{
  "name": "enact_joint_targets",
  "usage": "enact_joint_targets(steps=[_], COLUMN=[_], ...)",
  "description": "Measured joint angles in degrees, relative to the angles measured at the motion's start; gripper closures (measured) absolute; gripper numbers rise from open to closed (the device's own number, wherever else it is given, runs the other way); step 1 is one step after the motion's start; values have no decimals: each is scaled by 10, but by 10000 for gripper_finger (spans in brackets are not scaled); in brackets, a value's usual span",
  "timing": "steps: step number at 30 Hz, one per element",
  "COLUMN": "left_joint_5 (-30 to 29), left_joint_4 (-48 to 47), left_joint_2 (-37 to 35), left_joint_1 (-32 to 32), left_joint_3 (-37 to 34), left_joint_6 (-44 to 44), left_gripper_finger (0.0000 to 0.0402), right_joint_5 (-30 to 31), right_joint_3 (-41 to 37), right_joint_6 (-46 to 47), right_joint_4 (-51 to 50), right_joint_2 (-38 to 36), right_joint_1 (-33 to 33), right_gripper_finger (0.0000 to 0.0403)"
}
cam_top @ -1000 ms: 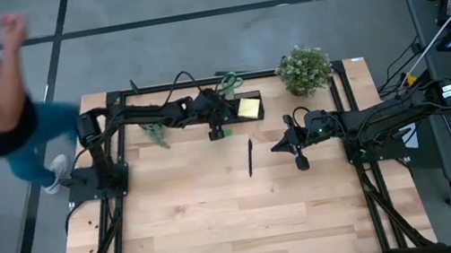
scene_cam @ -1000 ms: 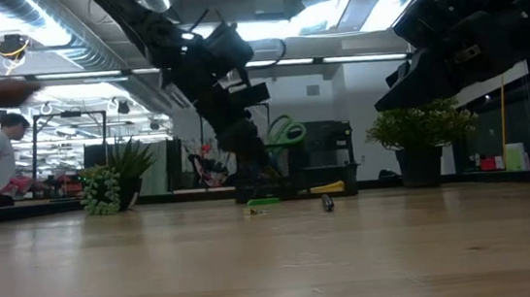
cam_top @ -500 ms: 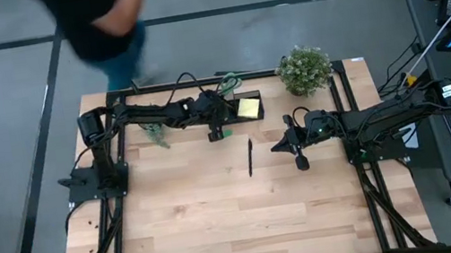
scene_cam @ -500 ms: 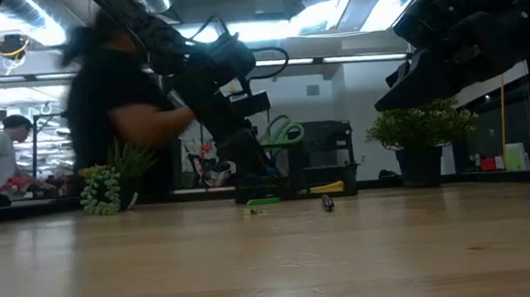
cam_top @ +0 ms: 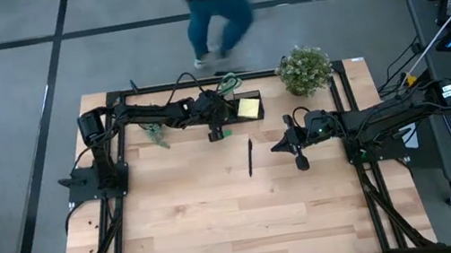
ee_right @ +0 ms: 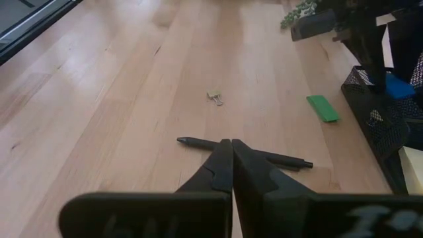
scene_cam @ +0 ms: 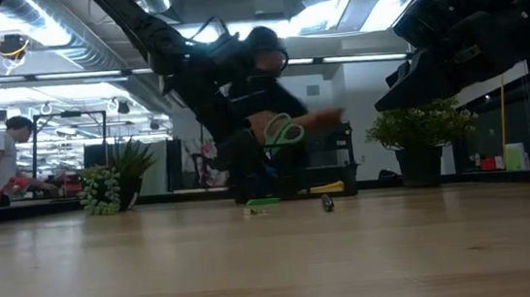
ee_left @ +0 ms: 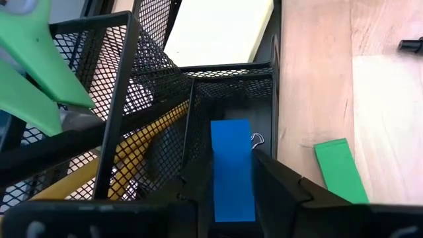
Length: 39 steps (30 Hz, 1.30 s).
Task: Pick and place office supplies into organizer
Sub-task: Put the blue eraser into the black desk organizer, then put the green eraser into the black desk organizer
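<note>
Left gripper (ee_left: 231,192) is dropping the blue eraser (ee_left: 231,168) into the organizer (ee_left: 198,86), fingers loosening around it. Scissors (ee_left: 33,73), pad (ee_left: 218,30) already in. Green eraser (ee_left: 340,168), pen (ee_right: 244,151) waiting on the table. Right gripper (ee_right: 231,165) is idling, pinched closed.

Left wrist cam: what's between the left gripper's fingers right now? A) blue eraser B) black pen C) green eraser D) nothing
A: the blue eraser sits between the left gripper fingers over the organizer, while the green eraser lies on the table beside it.
</note>
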Motion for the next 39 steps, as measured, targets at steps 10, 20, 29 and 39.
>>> enact_joint_targets(steps=[10,20,29,39], left_joint_5=[-4,-4,0,2], left_joint_4=[0,1,-16,-92], left_joint_2=[0,-33,-65,-60], left_joint_1=[0,-17,-72,-120], left_joint_3=[0,0,0,-1], left_joint_6=[-1,1,1,-64], left_gripper_finger=[287,309,331,331], right_joint_5=[0,0,0,0], right_joint_3=[0,0,0,0], right_joint_6=[0,0,0,1], right_joint_4=[0,0,0,0], right_joint_2=[0,0,0,0], right_joint_1=[0,0,0,0], right_gripper_finger=[397,397,397,397])
